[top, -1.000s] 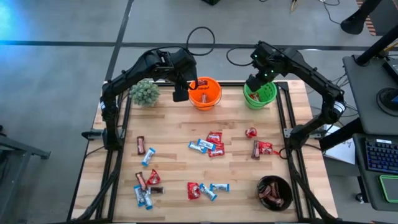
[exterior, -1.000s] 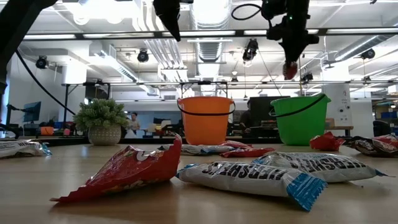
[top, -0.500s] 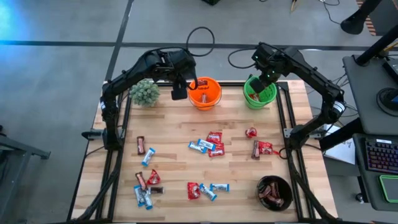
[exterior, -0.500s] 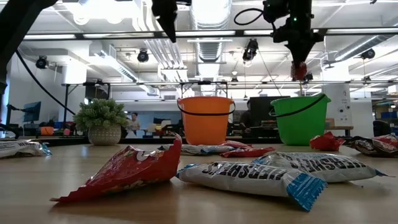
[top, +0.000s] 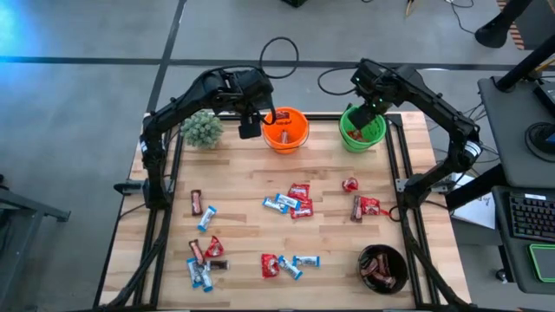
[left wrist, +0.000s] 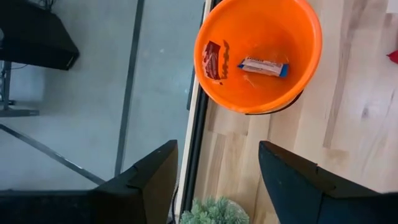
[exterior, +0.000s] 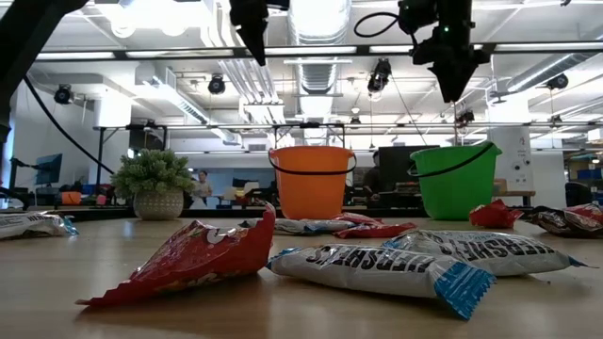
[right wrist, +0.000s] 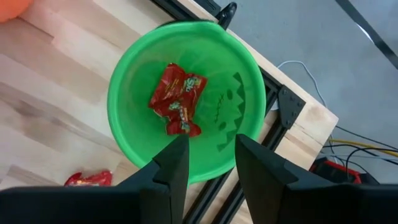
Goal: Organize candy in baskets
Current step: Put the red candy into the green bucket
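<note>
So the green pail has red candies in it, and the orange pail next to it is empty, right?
Not quite. The green pail does hold red candies, but the orange pail is not empty: the left wrist view shows a red candy and a blue-and-white bar inside it.

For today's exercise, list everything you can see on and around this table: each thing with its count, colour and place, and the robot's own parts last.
orange pail: one, table's far edge; a red candy and a blue-and-white bar inside.
green pail: one, far right; red candy inside.
black bowl: one, near right corner, holding brown candies.
loose candies: many, red, blue-and-white and brown, scattered on the wooden table.
plant: one, grey-green, far left corner.
left gripper: open, empty, beside the orange pail.
right gripper: open, empty, above the green pail.
</note>
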### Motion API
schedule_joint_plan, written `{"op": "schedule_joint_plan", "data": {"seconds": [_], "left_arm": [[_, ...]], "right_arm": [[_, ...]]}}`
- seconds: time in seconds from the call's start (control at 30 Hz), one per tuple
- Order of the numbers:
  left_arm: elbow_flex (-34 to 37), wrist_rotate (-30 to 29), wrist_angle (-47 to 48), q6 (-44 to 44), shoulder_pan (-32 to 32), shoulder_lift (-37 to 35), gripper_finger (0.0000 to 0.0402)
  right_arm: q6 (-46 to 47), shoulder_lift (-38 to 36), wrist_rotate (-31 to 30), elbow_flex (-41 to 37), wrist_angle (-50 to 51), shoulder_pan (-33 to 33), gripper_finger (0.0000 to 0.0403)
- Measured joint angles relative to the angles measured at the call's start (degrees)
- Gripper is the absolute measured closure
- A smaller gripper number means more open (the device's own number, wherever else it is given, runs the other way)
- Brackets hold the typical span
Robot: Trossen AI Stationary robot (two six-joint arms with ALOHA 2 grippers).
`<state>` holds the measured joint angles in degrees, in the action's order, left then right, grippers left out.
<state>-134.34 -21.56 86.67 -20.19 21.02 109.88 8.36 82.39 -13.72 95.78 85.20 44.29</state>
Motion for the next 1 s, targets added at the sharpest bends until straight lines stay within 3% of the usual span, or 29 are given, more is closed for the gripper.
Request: {"op": "schedule_joint_plan", "data": {"seconds": [0.47,0.67,1.0], "left_arm": [[0.02,0.16,3.36,7.09,-0.09,-0.45,0.0219],[0.02,6.29,3.34,14.4,-0.09,-0.91,0.022],[0.15,7.17,3.38,29.29,-0.5,-2.36,0.022]], "right_arm": [[-4.0,0.0,0.22,-0.01,-3.82,0.0,0.0282],[-6.02,0.0,0.28,-0.01,-4.71,0.0,0.0286],[-7.86,0.0,0.31,-0.01,-4.74,0.0,0.0283]]}}
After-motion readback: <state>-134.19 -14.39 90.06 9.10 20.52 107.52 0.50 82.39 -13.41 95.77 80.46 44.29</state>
